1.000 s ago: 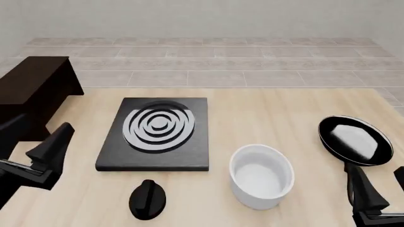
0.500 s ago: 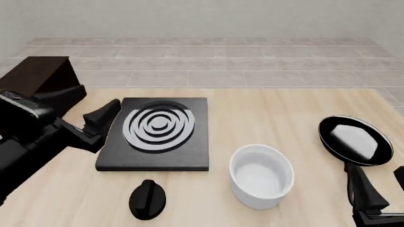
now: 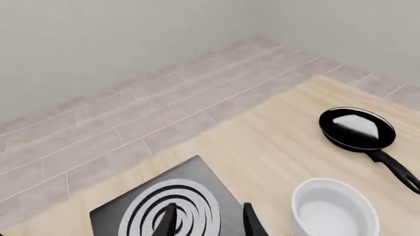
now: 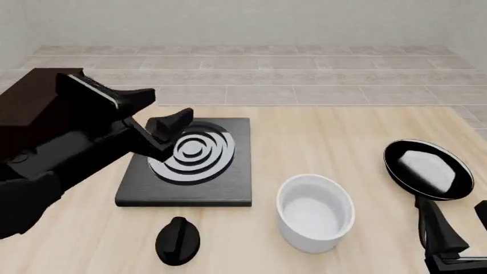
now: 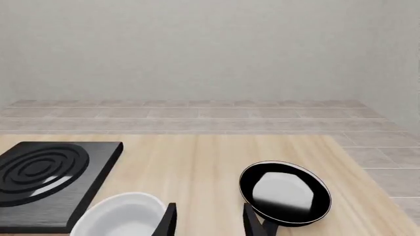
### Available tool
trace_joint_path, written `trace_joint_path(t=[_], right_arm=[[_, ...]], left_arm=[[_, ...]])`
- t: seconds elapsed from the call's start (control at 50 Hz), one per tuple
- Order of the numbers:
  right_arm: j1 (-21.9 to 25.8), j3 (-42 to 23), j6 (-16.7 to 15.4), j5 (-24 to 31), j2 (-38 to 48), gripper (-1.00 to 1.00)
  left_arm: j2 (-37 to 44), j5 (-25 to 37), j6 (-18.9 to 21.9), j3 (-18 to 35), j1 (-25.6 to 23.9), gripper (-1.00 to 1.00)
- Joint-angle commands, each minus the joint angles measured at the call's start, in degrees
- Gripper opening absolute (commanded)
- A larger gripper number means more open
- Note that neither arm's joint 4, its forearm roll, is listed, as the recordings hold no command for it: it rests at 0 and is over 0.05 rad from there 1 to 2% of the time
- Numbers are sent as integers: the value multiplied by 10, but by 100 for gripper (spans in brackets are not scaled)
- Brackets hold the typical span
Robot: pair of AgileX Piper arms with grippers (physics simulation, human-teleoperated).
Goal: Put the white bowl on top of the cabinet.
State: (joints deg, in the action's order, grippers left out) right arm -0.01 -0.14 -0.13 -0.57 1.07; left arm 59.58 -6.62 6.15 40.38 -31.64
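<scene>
Front view: left gripper (image 4: 163,138), fingers apart and empty, is hovering over the stove (image 4: 188,162), moving in from the left; next, staying above the burner.

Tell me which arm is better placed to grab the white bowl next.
Probably the left: its open gripper is raised over the stove, near the white bowl, with the cabinet on its side. The right gripper sits low at the table's near edge.

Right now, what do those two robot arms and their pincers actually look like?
Both are plain black with a slight sheen. The left arm is chunky and boxy, with a pale strip along one upper edge. Its pincer ends in two pointed, wedge-shaped fingers. The right pincer looks the same, only partly in view. No cables or markings show.
</scene>
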Motion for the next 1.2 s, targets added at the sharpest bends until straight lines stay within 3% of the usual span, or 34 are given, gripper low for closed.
trace_joint_path(t=[0.02,0.06,0.08,0.1,0.14,0.16,0.26,0.28,0.32,0.34,0.38,0.4,0.52,0.72,1.2], right_arm=[[0,0,0,-2,2,100],[0,0,0,-2,2,100],[0,0,0,-3,3,100],[0,0,0,-3,2,100],[0,0,0,-1,1,100],[0,0,0,-4,3,100],[0,0,0,-7,6,100],[0,0,0,-5,5,100],[0,1,0,-8,8,100],[0,1,0,-7,7,100],[0,0,0,-7,6,100],[0,0,0,-7,7,100],[0,0,0,-3,3,100],[0,0,0,-3,3,100],[0,0,0,-3,3,100]], left_arm=[[65,25,18,58,-23,100],[68,33,6,69,-24,100],[83,40,22,78,-13,100],[89,47,-2,86,-12,100],[96,55,22,94,-7,100],[95,58,0,99,-8,100],[116,75,4,123,-13,100],[123,84,-16,133,-21,100],[128,87,-4,138,-24,100],[135,95,-21,148,-30,100],[134,91,16,152,-35,100],[139,99,-1,161,-34,100],[156,122,7,189,-52,100],[204,157,-87,225,-85,100],[277,174,-108,274,-111,100]])
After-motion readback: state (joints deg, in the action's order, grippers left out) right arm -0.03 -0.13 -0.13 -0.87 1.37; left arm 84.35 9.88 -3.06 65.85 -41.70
